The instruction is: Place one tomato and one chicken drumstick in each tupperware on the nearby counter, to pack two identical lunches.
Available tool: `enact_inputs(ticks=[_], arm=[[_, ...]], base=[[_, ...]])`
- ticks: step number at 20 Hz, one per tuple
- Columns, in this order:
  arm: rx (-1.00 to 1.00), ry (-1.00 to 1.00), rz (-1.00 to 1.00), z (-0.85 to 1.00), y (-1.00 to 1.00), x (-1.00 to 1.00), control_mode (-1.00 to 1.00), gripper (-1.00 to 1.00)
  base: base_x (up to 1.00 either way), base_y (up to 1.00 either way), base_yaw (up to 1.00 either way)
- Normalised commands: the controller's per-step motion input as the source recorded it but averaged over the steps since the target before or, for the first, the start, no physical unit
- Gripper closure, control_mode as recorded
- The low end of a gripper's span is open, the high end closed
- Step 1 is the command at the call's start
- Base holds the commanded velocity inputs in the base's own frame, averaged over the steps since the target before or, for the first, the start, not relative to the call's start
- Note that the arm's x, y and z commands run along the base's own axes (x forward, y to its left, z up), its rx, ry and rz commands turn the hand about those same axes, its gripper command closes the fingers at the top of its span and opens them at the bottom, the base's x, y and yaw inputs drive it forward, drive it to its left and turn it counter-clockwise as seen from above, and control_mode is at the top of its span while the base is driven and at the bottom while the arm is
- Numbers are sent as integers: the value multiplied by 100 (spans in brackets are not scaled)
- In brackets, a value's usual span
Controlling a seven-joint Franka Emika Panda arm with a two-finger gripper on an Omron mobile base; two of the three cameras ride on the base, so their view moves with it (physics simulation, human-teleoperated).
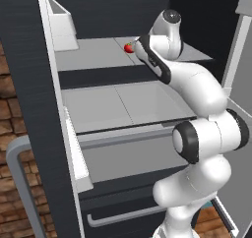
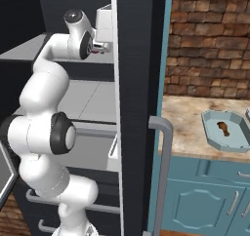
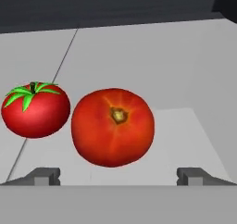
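We reckon the packing barely begun: one tupperware (image 2: 225, 128) on the counter (image 2: 188, 123) holds a chicken drumstick (image 2: 223, 128) but no tomato, while our gripper (image 3: 118, 176), jaws spread and empty, faces two tomatoes (image 3: 113, 127) on a fridge shelf (image 3: 185, 56)

Glossy white rounded arm (image 1: 202, 133), black joint bands

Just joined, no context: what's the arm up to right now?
The arm is reaching into the open fridge, its tool open and lined up on the nearer tomato on a grey shelf; a second tomato sits beside it. Nothing is gripped. On the counter, a tupperware already holds a drumstick.
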Motion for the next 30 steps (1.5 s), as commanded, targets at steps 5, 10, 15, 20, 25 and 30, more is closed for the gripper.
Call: enact_inputs(ticks=[5,10,15,20,25,30], arm=[[0,0,0,-9,0,50,-100,-100],[0,0,0,-9,0,50,-100,-100],[0,0,0,-21,0,21,-100,-100],[0,0,0,-48,0,1,-100,-100],[0,0,0,-46,0,12,-100,100],[0,0,0,-40,0,15,-100,100]], base=[[0,0,0],[0,0,0],[0,0,0],[0,0,0],[0,0,0],[0,0,0]])
